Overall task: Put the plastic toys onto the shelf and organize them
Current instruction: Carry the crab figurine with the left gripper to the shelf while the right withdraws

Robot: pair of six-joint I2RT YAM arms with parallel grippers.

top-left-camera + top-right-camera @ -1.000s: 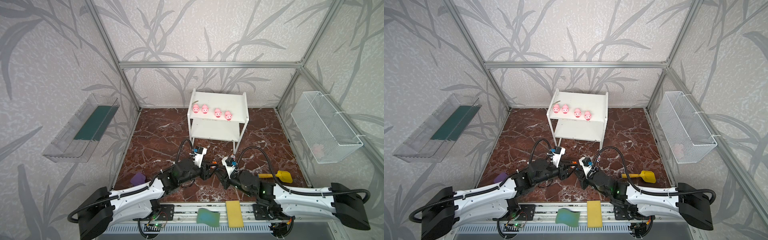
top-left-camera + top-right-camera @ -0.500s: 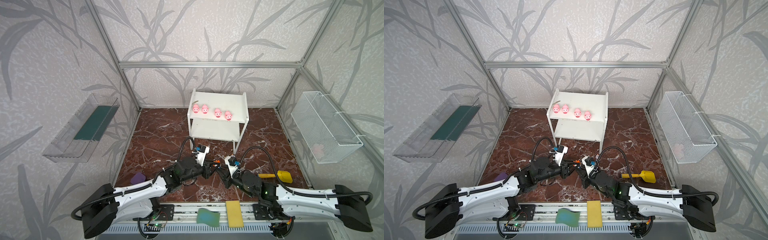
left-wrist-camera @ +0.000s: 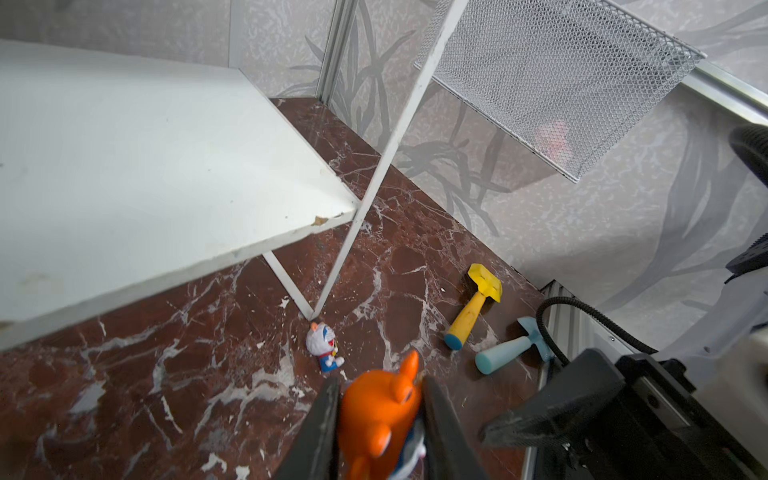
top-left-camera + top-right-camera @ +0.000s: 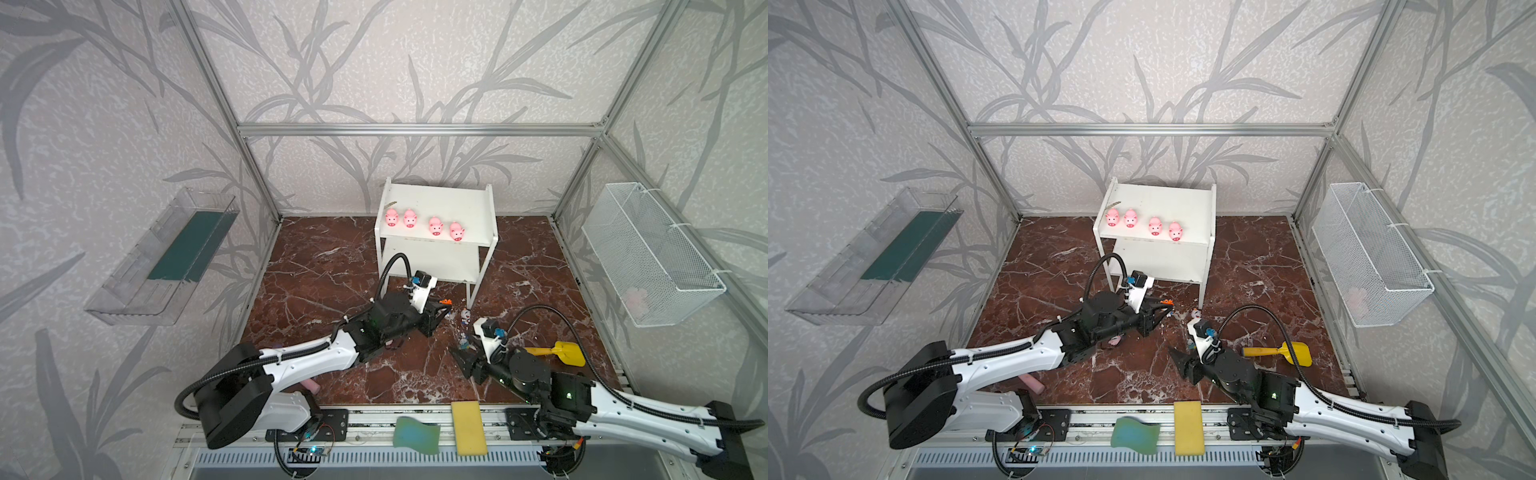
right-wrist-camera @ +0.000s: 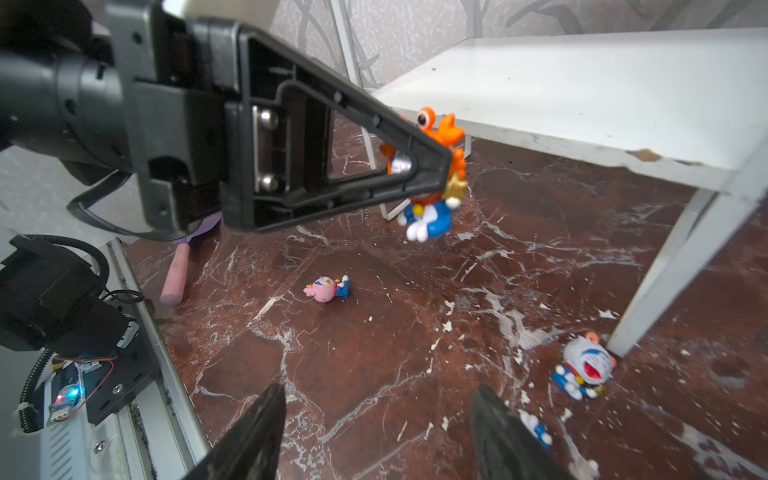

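Left wrist view: left gripper (image 3: 380,384) pinches the tiny orange plastic figure (image 3: 378,419). Right gripper (image 5: 379,390) gapes empty. 4 shiny pink pigs (image 4: 410,218) top the white 2-level shelf (image 4: 440,199); 3 floor figures (image 5: 586,368) wait.

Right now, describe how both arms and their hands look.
The left arm and right arm share white shells, black joints and bases, and looping black ribbed cables. The left hand and right hand are black, with flat triangular fingers and white camera mounts.
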